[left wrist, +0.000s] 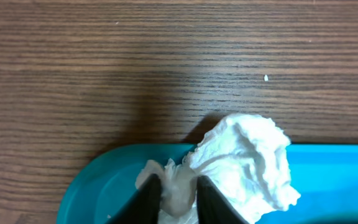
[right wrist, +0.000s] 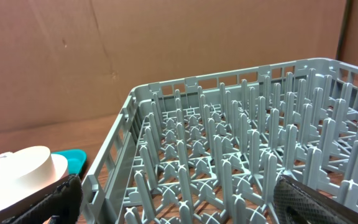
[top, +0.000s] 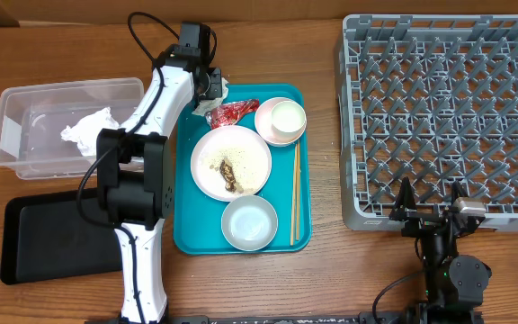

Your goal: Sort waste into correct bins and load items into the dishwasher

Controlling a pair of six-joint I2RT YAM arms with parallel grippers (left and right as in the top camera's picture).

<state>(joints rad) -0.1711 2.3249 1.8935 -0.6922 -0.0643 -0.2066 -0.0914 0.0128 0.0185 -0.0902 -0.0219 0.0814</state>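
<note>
Teal tray point(top: 183, 236), overhead: left gripper point(top: 212, 93) at its far corner. Left wrist: fingers point(left wrist: 145, 205) pinch 1 white napkin point(left wrist: 247, 155) thinly; it could slip short of the clear tub point(top: 70, 87). Right wrist: right gripper point(right wrist: 185, 208) gapes empty by the rack point(right wrist: 229, 149).

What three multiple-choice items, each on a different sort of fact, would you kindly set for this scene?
1. Where do the chopsticks lie?
A on the teal tray, right of the plate; B across the plate; C under the plate.
2. What colour is the shallow tray next to the clear tub?
A teal; B black; C grey.
3. What is the left tool doing?
A standing open; B shut on the chopsticks; C shut on a white napkin.
Answers: 1 A, they lie along the teal tray's right side; 2 B, the overhead view shows it black; 3 C, the left wrist view shows its fingers pinching the white napkin.
</note>
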